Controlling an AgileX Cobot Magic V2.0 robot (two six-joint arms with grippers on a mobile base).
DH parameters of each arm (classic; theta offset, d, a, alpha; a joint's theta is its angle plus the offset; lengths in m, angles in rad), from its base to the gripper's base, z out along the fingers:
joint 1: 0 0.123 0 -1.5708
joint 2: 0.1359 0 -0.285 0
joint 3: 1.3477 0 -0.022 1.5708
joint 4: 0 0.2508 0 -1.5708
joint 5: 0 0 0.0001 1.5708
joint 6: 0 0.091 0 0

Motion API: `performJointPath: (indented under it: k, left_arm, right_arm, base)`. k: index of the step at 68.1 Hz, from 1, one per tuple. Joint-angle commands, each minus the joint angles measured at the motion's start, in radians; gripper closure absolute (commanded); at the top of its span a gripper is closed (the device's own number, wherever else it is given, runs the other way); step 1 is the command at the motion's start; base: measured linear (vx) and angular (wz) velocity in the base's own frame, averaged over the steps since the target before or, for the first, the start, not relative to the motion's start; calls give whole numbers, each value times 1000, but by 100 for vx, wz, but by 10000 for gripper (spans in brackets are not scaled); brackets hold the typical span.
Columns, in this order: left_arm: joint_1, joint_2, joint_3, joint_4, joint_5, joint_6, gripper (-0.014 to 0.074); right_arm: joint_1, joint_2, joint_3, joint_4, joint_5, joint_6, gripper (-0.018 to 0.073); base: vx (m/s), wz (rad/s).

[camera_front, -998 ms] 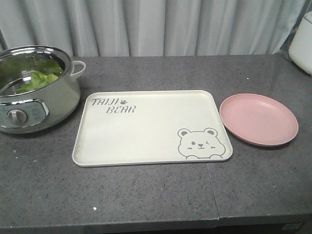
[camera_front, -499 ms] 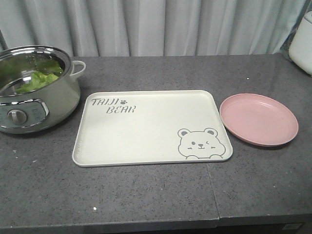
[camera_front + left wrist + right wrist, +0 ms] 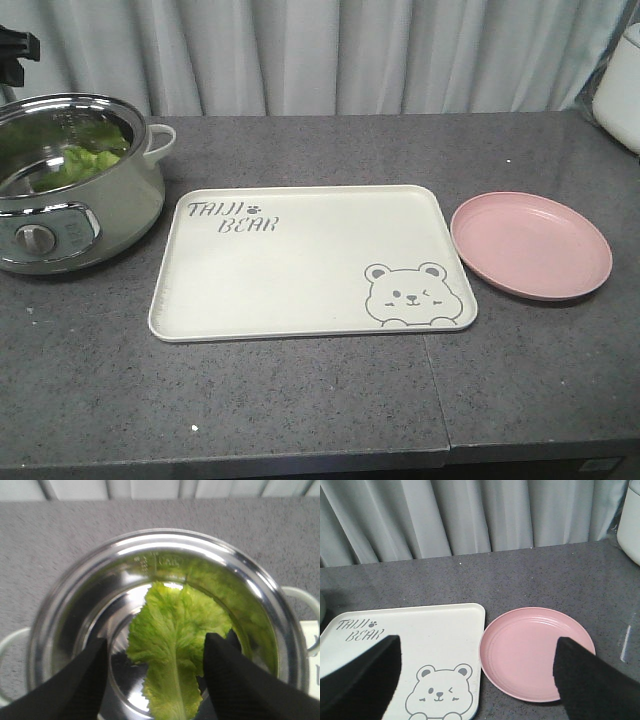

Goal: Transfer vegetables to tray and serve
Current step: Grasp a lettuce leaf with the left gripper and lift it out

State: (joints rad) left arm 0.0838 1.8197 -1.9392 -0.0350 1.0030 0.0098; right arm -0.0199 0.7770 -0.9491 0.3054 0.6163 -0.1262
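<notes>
The tray is lying at the middle of the worktop. The electric pot is standing just left of it, with the lettuce leaves being held inside. The plate is lying just right of the tray, not touching it. The worktop is being backed by a curtain.
</notes>
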Motion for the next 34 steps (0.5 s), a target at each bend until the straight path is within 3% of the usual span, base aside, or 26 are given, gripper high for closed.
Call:
performJointPath:
  k: [1, 34]
  left_arm:
    - [4, -6, -32, -45, -43, 25, 155]
    - [2, 146, -30, -98, -19, 54, 148]
  right_arm:
    - [-2, 0, -33, 7, -60, -10, -32]
    - [-2, 0, -33, 7, -48, -10, -32]
  base:
    - [0, 0]
    - [0, 0]
